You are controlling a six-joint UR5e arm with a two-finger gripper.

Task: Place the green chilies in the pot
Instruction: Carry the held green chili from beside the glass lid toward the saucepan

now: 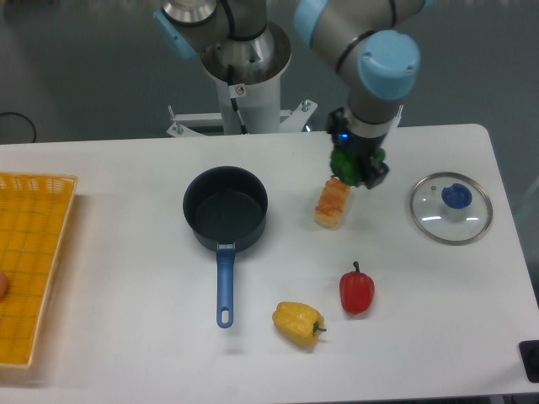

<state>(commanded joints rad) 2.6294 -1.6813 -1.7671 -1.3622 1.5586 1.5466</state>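
Observation:
The green chilies (346, 162), a glossy green pepper-shaped toy, hang above the table in my gripper (355, 167), which is shut on them. Gripper and chilies are over the back end of the orange food piece, right of the pot. The pot (225, 207) is a dark navy saucepan left of centre, empty, its blue handle (225, 286) pointing toward the front edge.
An orange shrimp-like food piece (332, 202) lies just below the gripper. A glass lid with a blue knob (451, 207) rests at the right. A red pepper (356, 289) and a yellow pepper (297, 322) lie near the front. A yellow basket (29, 252) sits at the left edge.

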